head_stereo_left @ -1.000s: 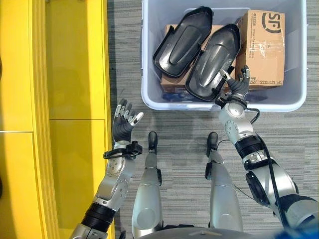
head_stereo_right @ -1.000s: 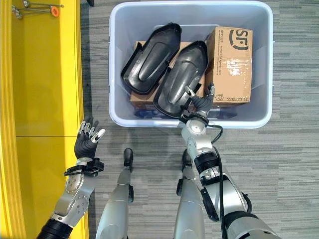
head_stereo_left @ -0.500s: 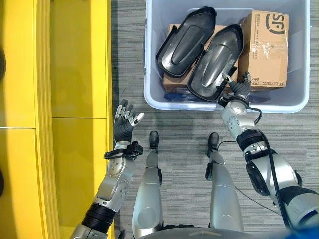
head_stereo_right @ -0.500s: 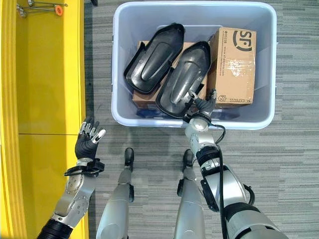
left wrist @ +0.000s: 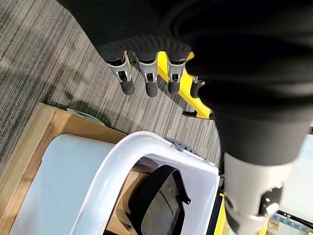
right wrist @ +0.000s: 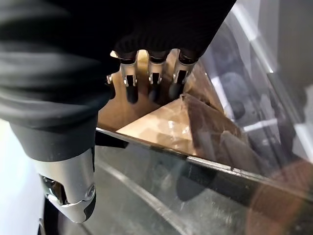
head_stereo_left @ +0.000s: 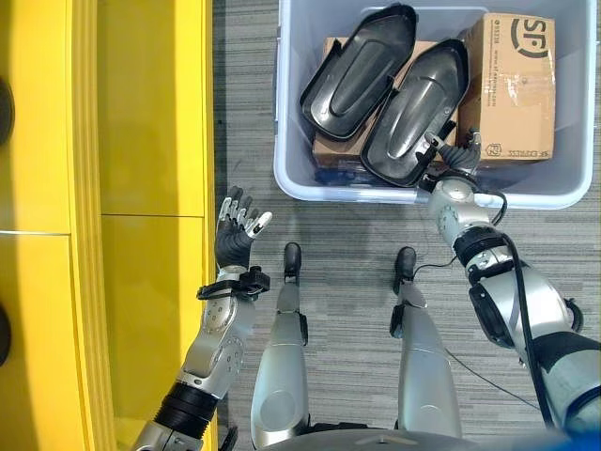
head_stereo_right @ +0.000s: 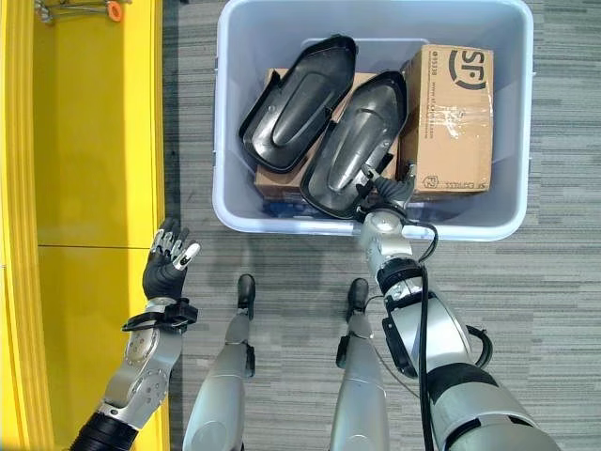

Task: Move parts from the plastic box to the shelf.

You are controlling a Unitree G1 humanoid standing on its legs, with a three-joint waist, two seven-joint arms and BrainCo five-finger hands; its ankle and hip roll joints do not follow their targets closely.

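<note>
Two parts (head_stereo_left: 357,70) (head_stereo_left: 415,113) lie in your box (head_stereo_left: 291,178) at 12 o'clock; right robot hand (head_stereo_left: 457,162) is released over one, left robot hand (head_stereo_left: 235,225) relaxed. Glossy shell could slip from a loose grip.

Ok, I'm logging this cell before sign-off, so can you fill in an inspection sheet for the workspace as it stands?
Surface: grey striped carpet; nothing loose seen on it but a thin cable.
Job's things: plastic box on the carpet, with two black moulded parts, one further left than the other, resting on cardboard. Yellow shelf at the robot's left.
Clutter: cardboard box in the plastic box, right of the parts; small tools on the shelf's far end.
Hands: left hand open, raised beside the shelf, holding nothing. Right hand open, inside the plastic box at its near wall, by the nearer part's end; contact cannot be told.
Cables: black cable along the right arm; a thin one on the carpet by the right leg.
Surroundings: nothing seen.
</note>
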